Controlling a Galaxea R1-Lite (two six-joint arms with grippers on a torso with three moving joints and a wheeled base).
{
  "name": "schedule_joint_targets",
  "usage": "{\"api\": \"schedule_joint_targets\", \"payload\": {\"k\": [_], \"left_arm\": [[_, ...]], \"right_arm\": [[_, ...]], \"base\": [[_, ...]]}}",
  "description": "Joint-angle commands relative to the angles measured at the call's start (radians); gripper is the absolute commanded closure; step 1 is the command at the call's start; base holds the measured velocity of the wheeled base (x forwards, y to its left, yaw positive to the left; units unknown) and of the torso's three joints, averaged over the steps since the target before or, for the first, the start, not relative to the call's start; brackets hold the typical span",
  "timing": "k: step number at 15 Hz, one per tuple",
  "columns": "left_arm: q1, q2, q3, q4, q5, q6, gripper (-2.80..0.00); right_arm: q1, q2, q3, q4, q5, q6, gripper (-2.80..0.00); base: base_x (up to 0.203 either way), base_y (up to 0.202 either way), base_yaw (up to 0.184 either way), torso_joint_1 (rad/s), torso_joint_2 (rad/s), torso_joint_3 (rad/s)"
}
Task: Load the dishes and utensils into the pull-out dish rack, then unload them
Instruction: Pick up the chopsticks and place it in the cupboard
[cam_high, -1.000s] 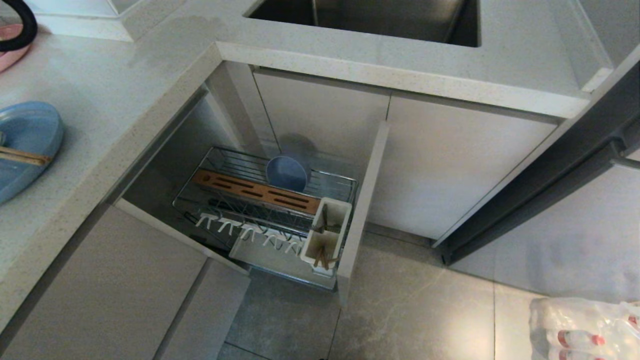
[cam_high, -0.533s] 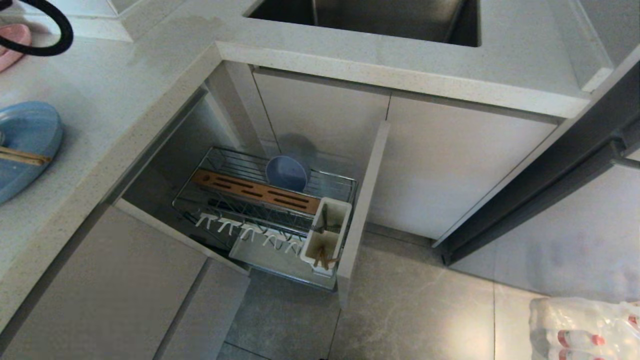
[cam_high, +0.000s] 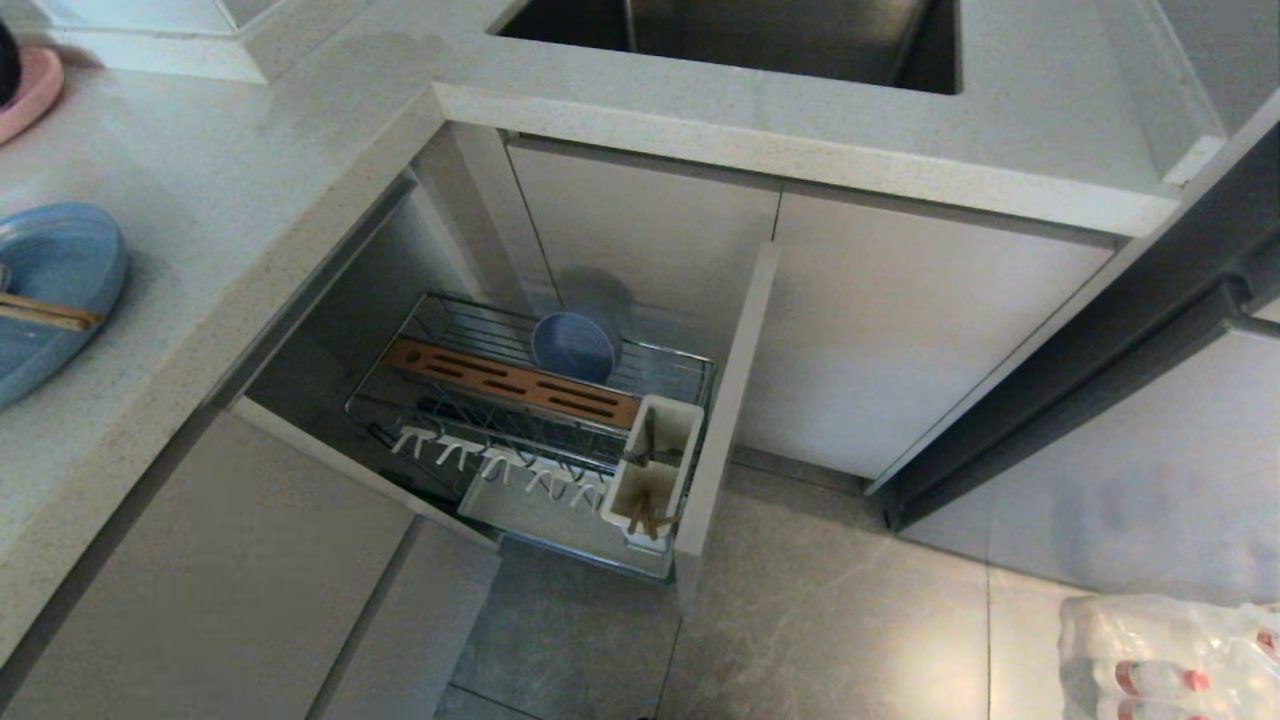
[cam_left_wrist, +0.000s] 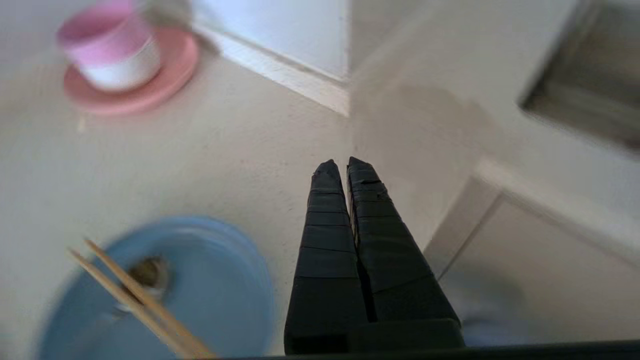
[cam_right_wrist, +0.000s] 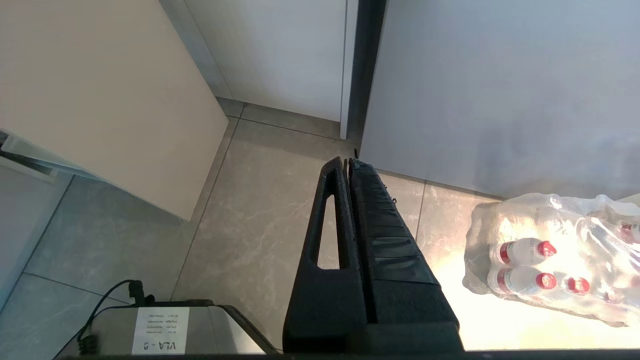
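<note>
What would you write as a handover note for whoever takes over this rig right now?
Left gripper: jaws shut, empty, above the counter near the blue plate.
Right gripper: jaws shut, empty, parked over the floor.
Blue plate is on the counter with chopsticks lying across it and what looks like the spoon's bowl under them.
Pull-out dish rack is open. The blue bowl stands in it behind the wooden strip; the utensil cup holds another pair of chopsticks.
Whether this is loading or unloading cannot be told: plate, one chopstick pair and spoon are out, bowl and one pair in.
</note>
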Motion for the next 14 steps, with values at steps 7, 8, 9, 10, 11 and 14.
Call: {"api": "schedule_joint_targets", "payload": {"k": [7, 8, 9, 10, 11, 14], "left_arm": [[0.304, -0.099, -0.001, 0.294, -0.282, -0.174, 0.0], [0.324, -0.092, -0.002, 0.315, -0.28, -0.266, 0.0], [0.346, -0.081, -0.005, 0.362, -0.278, -0.356, 0.0], [0.374, -0.067, -0.013, 0.417, -0.277, -0.428, 0.0], [0.406, -0.055, -0.024, 0.451, -0.277, -0.488, 0.0], [0.508, -0.024, -0.066, 0.543, -0.274, -0.678, 0.0]], "right_arm": [[0.0, 0.002, 0.0, 0.0, 0.0, 0.0, 0.0], [0.0, 0.002, 0.0, 0.0, 0.0, 0.0, 0.0], [0.0, 0.002, 0.0, 0.0, 0.0, 0.0, 0.0], [0.0, 0.002, 0.0, 0.0, 0.0, 0.0, 0.0], [0.0, 0.002, 0.0, 0.0, 0.0, 0.0, 0.0], [0.0, 0.002, 0.0, 0.0, 0.0, 0.0, 0.0]], "base": [[0.0, 0.0, 0.0, 0.0, 0.0, 0.0], [0.0, 0.0, 0.0, 0.0, 0.0, 0.0], [0.0, 0.0, 0.0, 0.0, 0.0, 0.0], [0.0, 0.0, 0.0, 0.0, 0.0, 0.0], [0.0, 0.0, 0.0, 0.0, 0.0, 0.0], [0.0, 0.0, 0.0, 0.0, 0.0, 0.0]]}}
